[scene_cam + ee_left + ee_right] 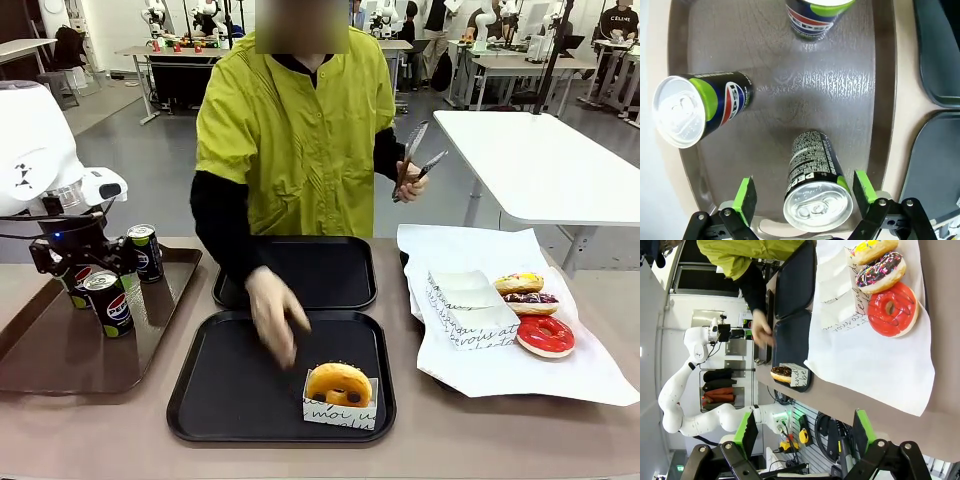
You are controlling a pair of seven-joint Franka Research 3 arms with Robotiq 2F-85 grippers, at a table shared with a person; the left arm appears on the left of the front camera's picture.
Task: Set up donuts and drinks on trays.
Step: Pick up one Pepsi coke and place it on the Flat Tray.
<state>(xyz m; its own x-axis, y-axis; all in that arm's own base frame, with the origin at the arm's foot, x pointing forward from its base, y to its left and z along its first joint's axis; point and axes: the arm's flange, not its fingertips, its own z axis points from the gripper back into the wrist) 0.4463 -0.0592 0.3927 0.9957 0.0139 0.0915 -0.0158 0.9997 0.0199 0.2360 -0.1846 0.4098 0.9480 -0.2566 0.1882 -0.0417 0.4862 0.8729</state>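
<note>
Three black Pepsi cans stand on a long brown tray. My left gripper is open and lowered around one can, its green pads clear of it on both sides. A second can and a third can stand farther along the tray. Two black trays lie mid-table: the far tray is bare, the near tray holds a chocolate-spotted donut in a paper sleeve. The person's hand hovers over the near tray. My right gripper is open, holding nothing, off the table's edge.
On white paper at the right lie a yellow donut, a sprinkled chocolate donut, a red donut and a stack of printed sleeves. The person's other hand holds metal tongs above the far edge.
</note>
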